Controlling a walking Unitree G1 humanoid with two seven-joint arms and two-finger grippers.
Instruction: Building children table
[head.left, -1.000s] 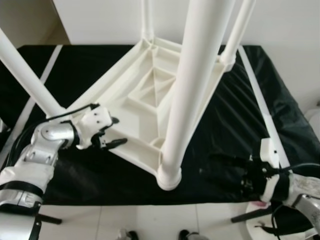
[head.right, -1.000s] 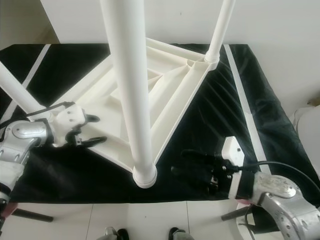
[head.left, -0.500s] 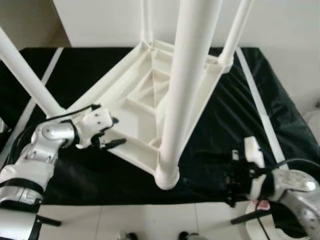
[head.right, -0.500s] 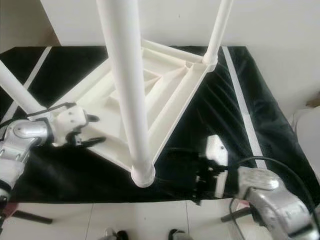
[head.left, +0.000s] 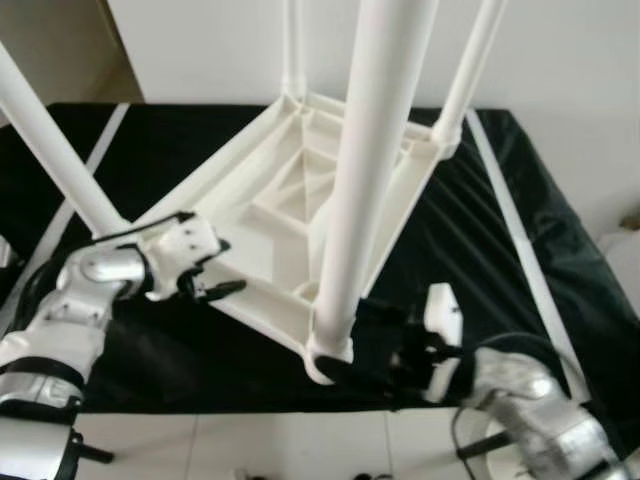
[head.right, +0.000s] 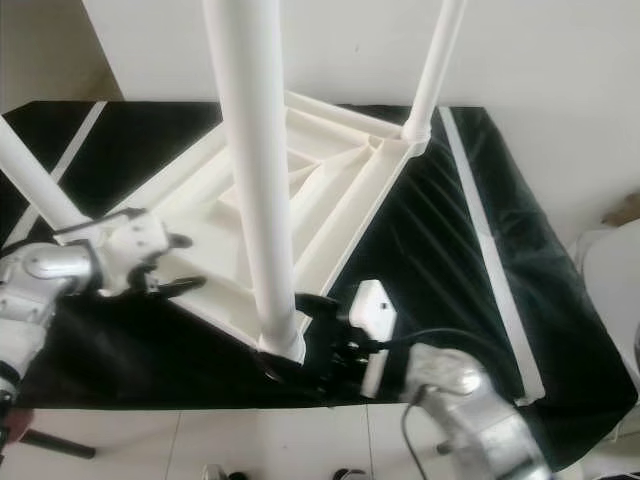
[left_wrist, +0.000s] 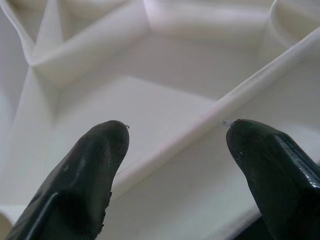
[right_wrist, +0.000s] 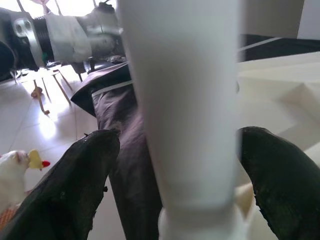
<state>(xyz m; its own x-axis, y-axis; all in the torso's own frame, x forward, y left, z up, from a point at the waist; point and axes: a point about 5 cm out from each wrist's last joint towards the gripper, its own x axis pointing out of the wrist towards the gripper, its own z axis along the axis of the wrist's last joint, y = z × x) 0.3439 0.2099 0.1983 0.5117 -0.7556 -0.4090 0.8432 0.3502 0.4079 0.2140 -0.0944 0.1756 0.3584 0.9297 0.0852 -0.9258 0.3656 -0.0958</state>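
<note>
My right gripper (head.right: 300, 345) has swung in from the right part of the worktop's near edge, where it sat apart from the table a second ago, and now brackets the base of the nearest leg (head.right: 255, 190). In the right wrist view that white leg stands between the two fingers (right_wrist: 82, 185), jaws wide with a gap on each side, so I judge the grasp is lined up but not yet closed.

The upside-down children's table (head.left: 300, 205) lies on the black-covered worktop (head.left: 480, 230), its near corner at the worktop's near edge, legs pointing up.

My left gripper (head.left: 205, 280) has stayed put at the table's left corner, jaws apart over a rib of the underside (left_wrist: 165, 150), touching nothing I can confirm.

Further back, the far legs (head.right: 432, 65) stand in their sockets toward the worktop's far edge. Closing on the near leg to seat or tighten it looks like the step ahead.
</note>
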